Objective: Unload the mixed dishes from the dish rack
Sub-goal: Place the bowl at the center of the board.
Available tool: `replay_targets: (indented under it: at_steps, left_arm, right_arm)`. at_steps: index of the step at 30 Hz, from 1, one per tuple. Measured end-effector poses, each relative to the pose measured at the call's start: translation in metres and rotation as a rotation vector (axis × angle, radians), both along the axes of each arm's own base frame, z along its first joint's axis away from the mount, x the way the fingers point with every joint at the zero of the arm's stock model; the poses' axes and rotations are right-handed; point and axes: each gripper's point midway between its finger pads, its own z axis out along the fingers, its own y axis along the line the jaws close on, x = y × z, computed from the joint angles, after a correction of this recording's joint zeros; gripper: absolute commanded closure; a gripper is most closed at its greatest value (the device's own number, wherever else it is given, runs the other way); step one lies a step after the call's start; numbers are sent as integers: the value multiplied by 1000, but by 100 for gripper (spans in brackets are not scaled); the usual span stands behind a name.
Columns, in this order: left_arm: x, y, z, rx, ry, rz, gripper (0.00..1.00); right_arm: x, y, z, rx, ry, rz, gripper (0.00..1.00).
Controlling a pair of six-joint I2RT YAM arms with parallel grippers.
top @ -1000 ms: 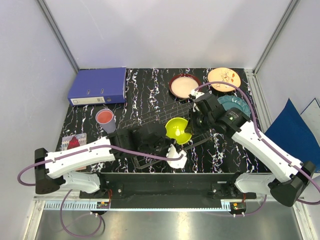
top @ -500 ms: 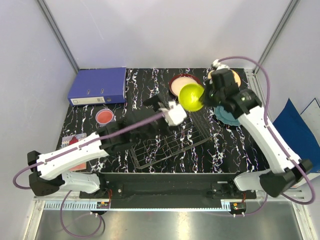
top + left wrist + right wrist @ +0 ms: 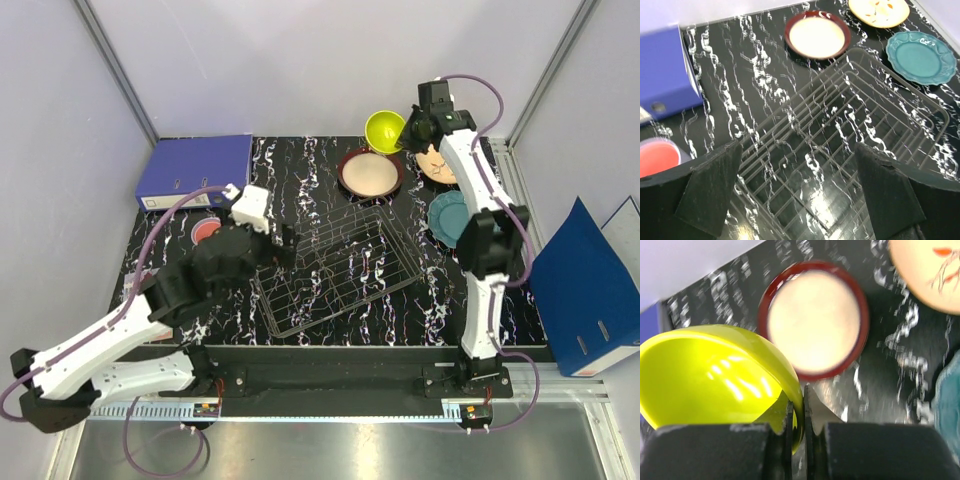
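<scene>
Nearest to us, the left hand [image 3: 799,147] hung over the left end of the dish rack [image 3: 335,270]. Its two dark fingers stood wide apart and held nothing, and in the wrist view we saw the wire grid between them. The rack sat at an angle on the black, white-veined bench [image 3: 300,170].

Just left of the rack stood the lavender cup [image 3: 657,155], upright with red showing inside. In the top view the left arm hid part of it. Behind the cup lay the blue ring binder [image 3: 195,170], flat in the far left corner.

To the right of the rack, the teal scalloped plate [image 3: 452,215] lay flat on the bench, close to the rack's far right corner but apart from it. Farther back sat the cream bowl [image 3: 370,172], with its dark red outside, upright just beyond the rack's far edge. To its right was the salmon-pink plate [image 3: 879,10], partly covered by the right arm in the top view.

Farthest away, the right hand [image 3: 799,400] was raised above the far edge of the bench. Its fingers were pinched together on the rim of the yellow-green bowl [image 3: 383,127]. The bowl hung tilted in the air, behind and above the cream bowl, touching no other dish.
</scene>
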Motion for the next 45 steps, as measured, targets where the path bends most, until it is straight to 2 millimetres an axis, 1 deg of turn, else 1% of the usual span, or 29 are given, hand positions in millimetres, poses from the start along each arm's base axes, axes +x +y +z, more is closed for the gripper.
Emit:
replay_targets:
  at_steps: [3,4,6,9,12,17,20,22,28,31,35,38,39,41,42,43,45]
  left_arm:
    - [-9,12,-9,-52,19,19,1]
    - [-12,15,-13,-65,24,24,1]
    - [-15,19,-18,-84,33,31,1]
    - [-18,22,-25,-94,50,38,1]
    - [-17,19,-28,-99,64,41,1]
    - [-14,10,-41,-75,102,41,1]
    - [-12,4,-48,-64,123,38,1]
    - [-12,1,-52,-56,138,31,1]
    - [-13,-5,-57,-60,161,17,1]
    - [-14,-6,-57,-62,164,12,1]
    - [-15,-7,-59,-60,170,5,1]
    - [-15,-8,-62,-54,176,2,1]
    - [-15,-8,-64,-48,180,1,1]
    - [-15,-9,-66,-45,183,1,1]
    - [-15,-9,-66,-44,184,1,1]
    - [-15,-9,-66,-44,184,1,1]
    - [-15,-9,-66,-44,184,1,1]
  right_arm:
    - [34,-9,-33,-3,35,-27,100]
    - [41,-9,-44,0,45,-29,100]
    - [49,-5,-60,10,69,-26,100]
    - [55,4,-70,35,80,-16,100]
    - [63,14,-65,71,59,-7,100]
    - [63,20,-62,83,55,-8,100]
    - [60,24,-68,82,70,-4,100]
    - [57,27,-75,78,88,0,100]
    - [51,27,-112,54,169,-5,100]
    - [46,24,-135,32,224,-15,100]
    - [38,17,-160,-3,289,-32,100]
    - [34,14,-169,-20,314,-39,91]
    - [33,14,-170,-23,319,-40,79]
    - [32,14,-170,-21,321,-43,67]
    - [33,14,-170,-22,318,-40,56]
    - [33,14,-170,-23,316,-37,49]
    - [33,14,-171,-23,316,-39,40]
